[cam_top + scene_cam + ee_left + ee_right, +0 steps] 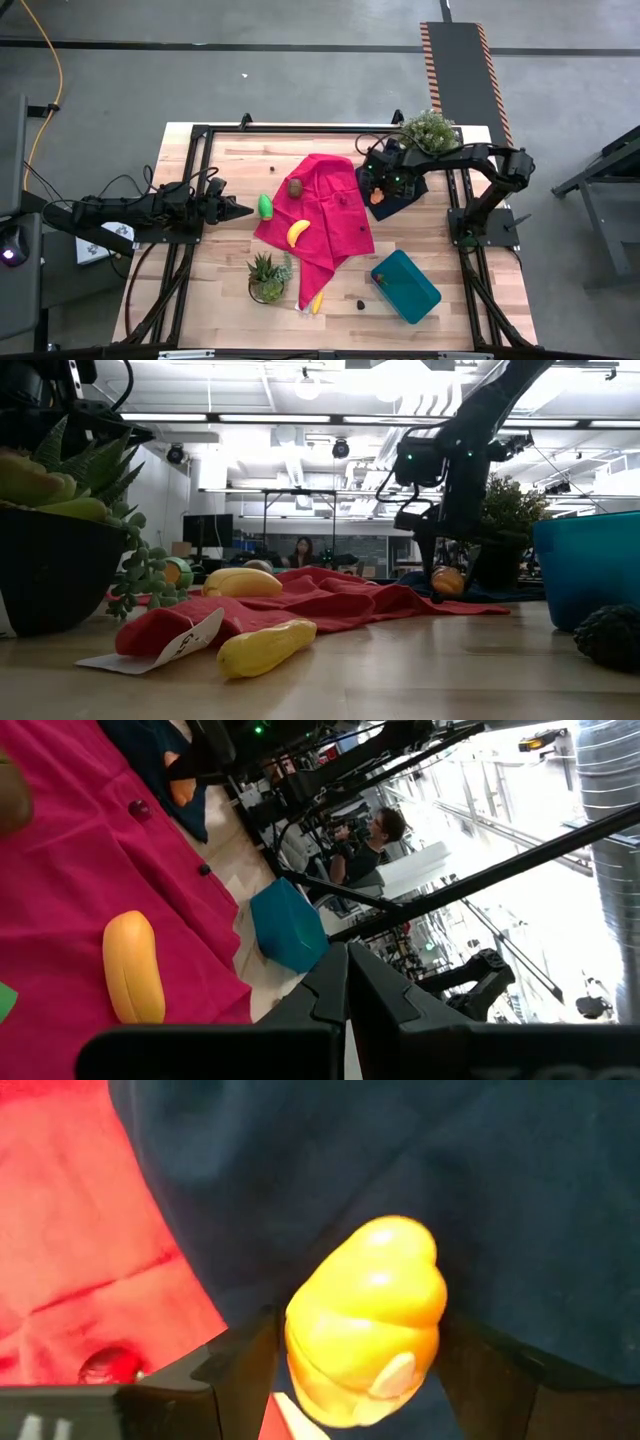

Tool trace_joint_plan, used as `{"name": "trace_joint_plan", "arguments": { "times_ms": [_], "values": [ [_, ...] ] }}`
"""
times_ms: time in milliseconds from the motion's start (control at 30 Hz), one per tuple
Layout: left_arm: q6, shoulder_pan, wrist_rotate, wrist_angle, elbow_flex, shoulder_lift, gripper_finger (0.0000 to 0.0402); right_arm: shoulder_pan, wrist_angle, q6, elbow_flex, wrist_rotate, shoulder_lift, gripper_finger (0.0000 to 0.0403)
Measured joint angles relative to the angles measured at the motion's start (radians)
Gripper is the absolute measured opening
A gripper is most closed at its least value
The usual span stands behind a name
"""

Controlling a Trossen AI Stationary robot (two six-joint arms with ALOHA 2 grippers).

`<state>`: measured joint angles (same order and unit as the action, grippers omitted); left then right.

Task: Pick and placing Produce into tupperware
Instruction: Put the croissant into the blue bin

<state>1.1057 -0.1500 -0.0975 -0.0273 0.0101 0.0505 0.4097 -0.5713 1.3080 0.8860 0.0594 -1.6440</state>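
An orange piece [365, 1320] lies on the navy cloth [398, 200] at the far right. My right gripper [358, 1335] points down over it, open, one finger close on either side of it. A banana [297, 232] and a brown piece [296, 186] rest on the red cloth [320, 215]. Beside that cloth lies a green piece [265, 206]. A bumpy yellow piece lies at the cloth's near end. The teal tupperware [405, 286] stands near right. My left gripper [245, 211] waits shut at the left, pointing level toward the green piece.
One potted plant [267, 278] stands near the bumpy yellow piece, another [430, 130] at the far right behind the right arm. A small dark object [360, 302] lies on bare wood left of the tupperware. A person [301, 550] sits in the room beyond.
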Motion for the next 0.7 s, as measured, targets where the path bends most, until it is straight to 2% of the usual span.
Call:
{"name": "trace_joint_plan", "arguments": {
  "times_ms": [133,400,700],
  "values": [
    [0.000,0.000,0.000,0.000,0.000,0.000,0.0001,0.000,0.000,0.001,0.000,-0.007,0.000,0.0240],
    [0.000,0.000,0.000,0.000,0.000,0.000,0.0001,0.000,0.000,0.001,0.000,-0.007,0.000,0.0196],
    [0.000,0.000,0.000,0.000,0.000,0.000,0.0001,0.000,0.000,-0.004,0.000,-0.011,0.000,0.0192]
  ]
}}
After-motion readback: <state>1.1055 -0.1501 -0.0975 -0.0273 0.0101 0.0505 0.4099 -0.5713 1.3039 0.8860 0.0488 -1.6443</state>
